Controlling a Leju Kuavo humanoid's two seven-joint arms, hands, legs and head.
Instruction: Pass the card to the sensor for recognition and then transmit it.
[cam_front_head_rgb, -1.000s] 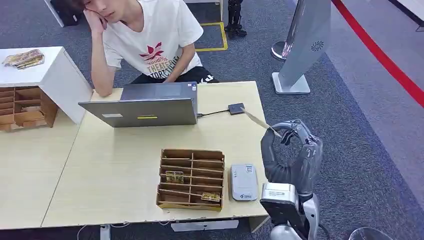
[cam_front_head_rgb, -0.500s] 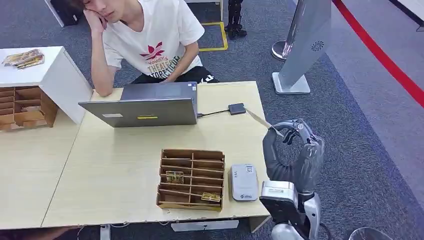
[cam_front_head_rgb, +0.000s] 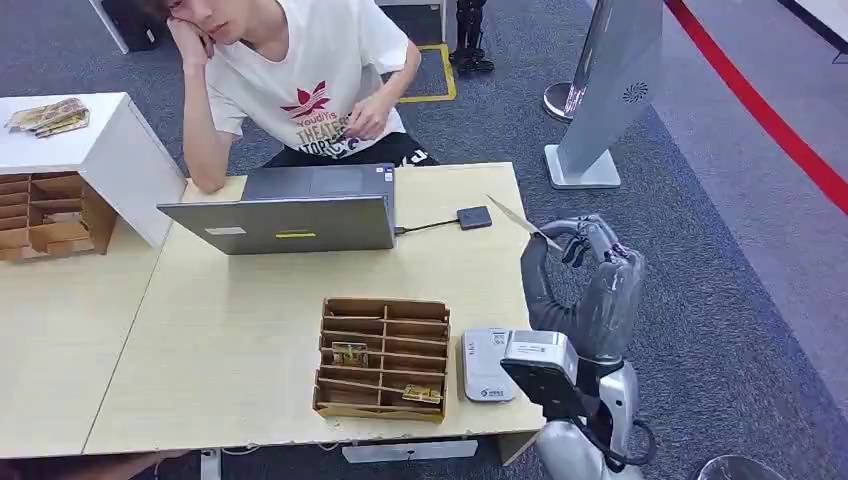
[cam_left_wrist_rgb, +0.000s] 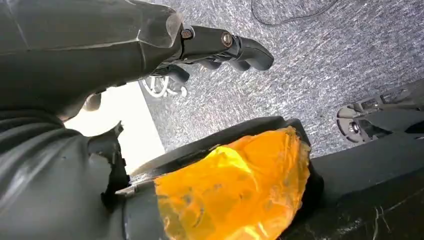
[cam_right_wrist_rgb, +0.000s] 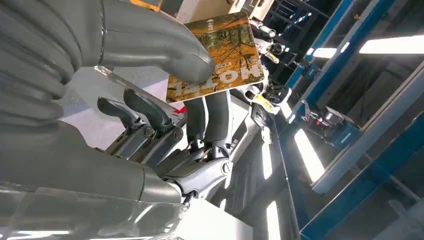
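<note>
My right hand (cam_front_head_rgb: 585, 280) is raised beside the table's right edge and pinches a thin card (cam_front_head_rgb: 520, 220) that sticks up and to the left. In the right wrist view the card (cam_right_wrist_rgb: 220, 50) shows an autumn forest picture with lettering, held between the thumb (cam_right_wrist_rgb: 160, 47) and the fingers behind it. The grey-white card sensor (cam_front_head_rgb: 485, 365) lies flat on the table (cam_front_head_rgb: 230, 330), near its front edge, just left of my right wrist. My left hand (cam_left_wrist_rgb: 150, 45) hangs over grey carpet, its fingers (cam_left_wrist_rgb: 235, 47) loosely extended and holding nothing.
A wooden compartment box (cam_front_head_rgb: 383, 357) with a few cards stands left of the sensor. Farther back are an open laptop (cam_front_head_rgb: 300, 215) and a small dark device (cam_front_head_rgb: 474, 217) on a cable. A person (cam_front_head_rgb: 300, 80) sits behind the table. A grey stand (cam_front_head_rgb: 610, 90) rises at the right.
My right hand has risen a little and turned at the wrist, carrying the card higher. The person's hand has lifted from the lap to the chest.
</note>
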